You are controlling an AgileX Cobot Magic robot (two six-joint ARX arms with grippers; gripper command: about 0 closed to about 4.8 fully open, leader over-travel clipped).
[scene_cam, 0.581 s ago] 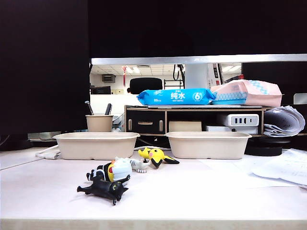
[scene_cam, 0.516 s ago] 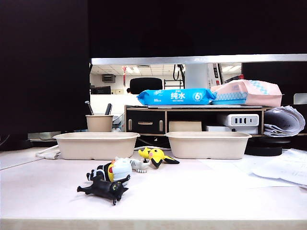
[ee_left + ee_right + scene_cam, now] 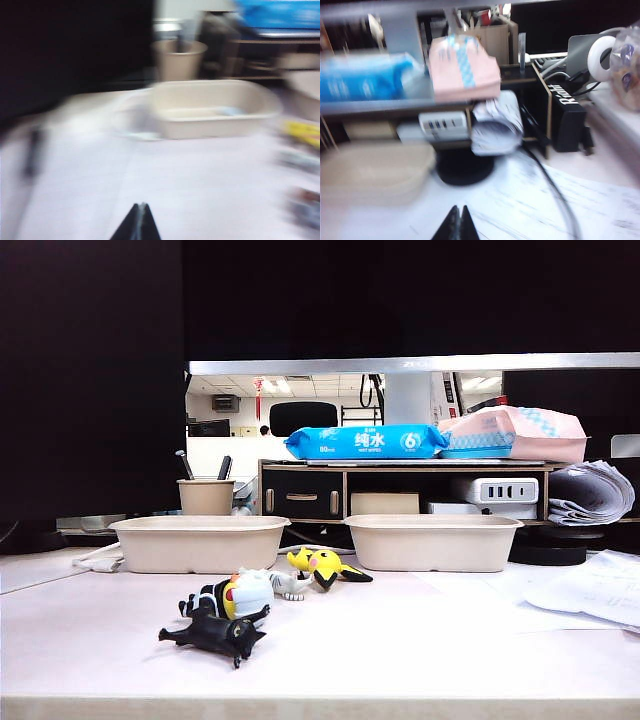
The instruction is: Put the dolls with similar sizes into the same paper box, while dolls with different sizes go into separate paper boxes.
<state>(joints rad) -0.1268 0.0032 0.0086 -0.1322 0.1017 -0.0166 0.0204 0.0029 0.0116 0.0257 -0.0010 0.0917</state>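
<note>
Pale pinkish-white table [image 3: 420, 650] fills the exterior view, and on it sit the two beige pulp-paper boxes side by side with a gap between them: the left paper box [image 3: 200, 543] in front of a beige cup [image 3: 206, 497] holding pens, the right paper box [image 3: 432, 542] in front of a dark wooden shelf unit [image 3: 400, 490]. On top of that shelf lie a blue wet-wipe pack [image 3: 365, 442] and a pink tissue pack [image 3: 515, 435], touching end to end. Loose papers [image 3: 590, 590] spread over the table's right side. Now the dolls, all four lying on the bare table in front of the boxes, none inside either one: the pale-blue doll [image 3: 248, 592] is the biggest, the black cat [image 3: 215, 636] sprawls just in front of it and looks to be touching it, the yellow-and-black mouse-like doll [image 3: 328, 567] lies near the gap between the boxes, and the tiny white-grey striped doll [image 3: 292, 585] sits between the blue one and the yellow one. Neither arm shows in the exterior view. Over to the wrist views, both blurred: the left gripper [image 3: 138, 225] has its fingers pressed together with nothing between them, above bare table short of the left paper box; the right gripper [image 3: 456, 224] is likewise fully closed and holding nothing, above the papers near the right paper box.
</note>
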